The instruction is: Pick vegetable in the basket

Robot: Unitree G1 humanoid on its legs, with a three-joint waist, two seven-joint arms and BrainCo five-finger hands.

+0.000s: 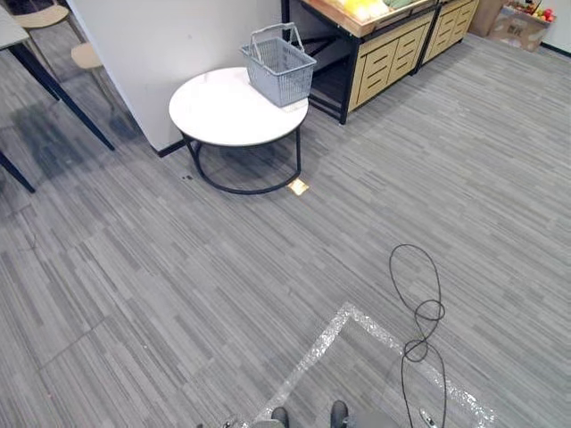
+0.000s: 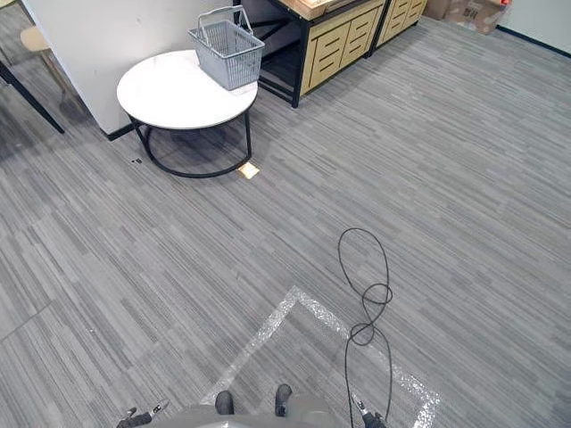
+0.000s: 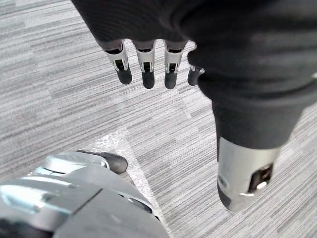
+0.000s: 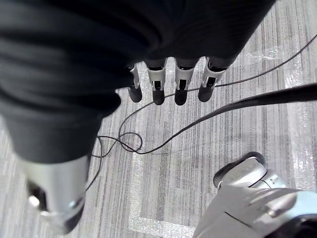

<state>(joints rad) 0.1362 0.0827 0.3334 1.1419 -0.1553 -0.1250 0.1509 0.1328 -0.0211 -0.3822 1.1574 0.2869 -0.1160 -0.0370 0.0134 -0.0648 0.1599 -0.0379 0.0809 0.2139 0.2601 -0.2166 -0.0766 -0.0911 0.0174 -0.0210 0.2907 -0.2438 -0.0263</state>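
The left hand hangs above the grey carpet, its fingers straight and loose, holding nothing. The right hand hangs the same way. The grey basket stands on the far edge of the round white table. Yellow vegetables lie on the wooden shelf behind it.

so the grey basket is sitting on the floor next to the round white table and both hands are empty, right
Not quite. The grey basket stands on the round white table, not on the floor; the left eye view shows it. The rest holds: the left hand and the right hand are both empty.
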